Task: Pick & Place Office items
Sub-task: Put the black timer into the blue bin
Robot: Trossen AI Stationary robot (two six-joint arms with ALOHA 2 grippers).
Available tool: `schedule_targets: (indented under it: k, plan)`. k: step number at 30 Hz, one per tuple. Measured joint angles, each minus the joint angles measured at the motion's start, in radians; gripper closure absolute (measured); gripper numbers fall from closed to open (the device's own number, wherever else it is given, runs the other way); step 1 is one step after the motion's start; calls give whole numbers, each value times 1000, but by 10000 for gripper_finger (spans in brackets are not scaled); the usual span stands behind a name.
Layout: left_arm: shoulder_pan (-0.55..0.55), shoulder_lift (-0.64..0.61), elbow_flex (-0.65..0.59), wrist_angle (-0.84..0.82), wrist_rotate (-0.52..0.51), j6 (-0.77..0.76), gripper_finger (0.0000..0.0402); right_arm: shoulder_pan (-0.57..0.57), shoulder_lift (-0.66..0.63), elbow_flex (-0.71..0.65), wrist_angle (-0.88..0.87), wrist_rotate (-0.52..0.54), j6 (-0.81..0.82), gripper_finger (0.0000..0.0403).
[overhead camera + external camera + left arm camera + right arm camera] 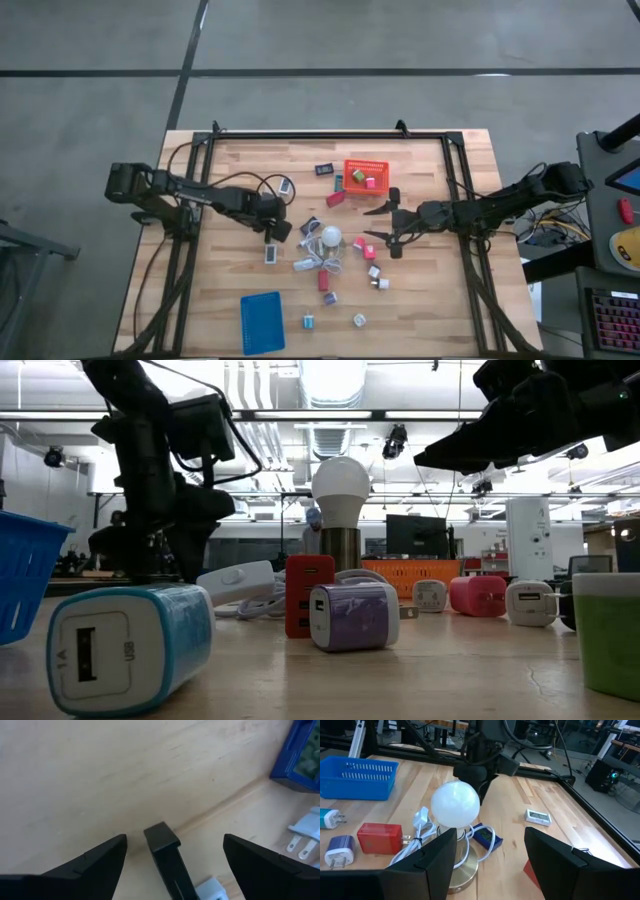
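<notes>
Small office items lie scattered mid-table: a red block (324,279), white cubes (381,283), and a dark flat rectangle with a pale label (271,254). My left gripper (277,232) is open, pointing down. Its fingers stand apart on either side of a dark flat piece (164,851) on the wood, without touching it. My right gripper (382,224) is open and empty, held above the table right of the white bulb (331,238). It faces the bulb (455,803) and the red block (379,838).
An orange mesh basket (365,173) holding green and pink pieces stands at the far middle. A blue basket (262,322) lies near the front edge. The bulb's brass base and white cord (418,840) sit among the items. A black frame rail (330,137) borders the table.
</notes>
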Motion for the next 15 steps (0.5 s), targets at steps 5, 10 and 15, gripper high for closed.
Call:
schedule_targets:
  k: [5, 10, 15]
  plan:
    - [-23, 0, 0, 0, 9, -53, 101, 0, 0, 0, 0, 0, 7, 175]
    - [-36, 0, 0, 0, 8, -77, 154, 0, 0, 0, -1, 0, 18, 175]
    - [-37, 0, 0, -2, 8, -76, 232, 0, 0, 0, -1, 1, 20, 175]
